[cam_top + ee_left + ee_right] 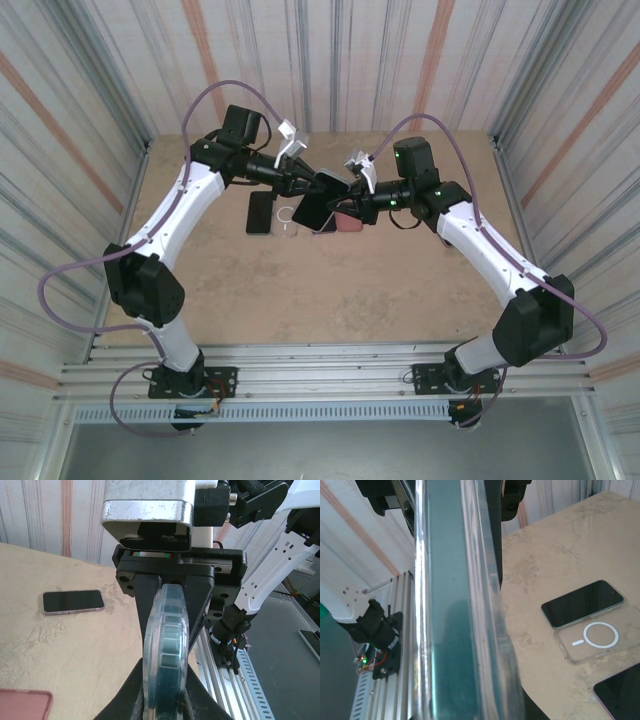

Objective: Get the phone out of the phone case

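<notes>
The phone case (165,655) is clear, glossy plastic, and the table (60,655) looks matt, mottled and slightly rough

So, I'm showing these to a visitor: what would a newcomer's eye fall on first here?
The two arms meet in mid-air over the table's middle, with the left pincer and right pincer both shut on a dark phone in its clear case. Beneath them, on the table, a black phone lies beside an empty case with a white ring.
</notes>
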